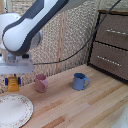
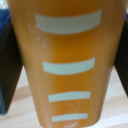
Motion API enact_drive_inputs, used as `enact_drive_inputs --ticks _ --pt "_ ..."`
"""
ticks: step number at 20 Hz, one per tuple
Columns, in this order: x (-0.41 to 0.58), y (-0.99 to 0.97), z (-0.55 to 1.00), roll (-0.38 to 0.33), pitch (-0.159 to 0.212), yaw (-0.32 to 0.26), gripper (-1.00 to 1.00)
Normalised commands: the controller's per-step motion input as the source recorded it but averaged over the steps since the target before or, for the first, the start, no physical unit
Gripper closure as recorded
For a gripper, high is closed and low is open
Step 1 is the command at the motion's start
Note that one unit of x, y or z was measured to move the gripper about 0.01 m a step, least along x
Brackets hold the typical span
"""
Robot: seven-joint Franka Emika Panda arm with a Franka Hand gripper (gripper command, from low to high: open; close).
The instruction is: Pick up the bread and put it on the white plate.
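From the exterior view, the clamp pinches the toast in the air, just past the far rim of the white crockery, with a pink mug and a blue mug on the wooden worktable. In the wrist view the toast fills the picture between dark fingers; it looks small, light, stiff and a bit smooth, so holding its sides seems best.
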Motion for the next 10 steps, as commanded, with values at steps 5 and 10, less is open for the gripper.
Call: enact_drive_inputs --ticks 5,10 --pt "0.462 0.54 -0.34 -0.232 -0.04 -0.045 1.0" --pt "0.328 0.48 -0.39 -0.268 -0.04 0.014 1.0"
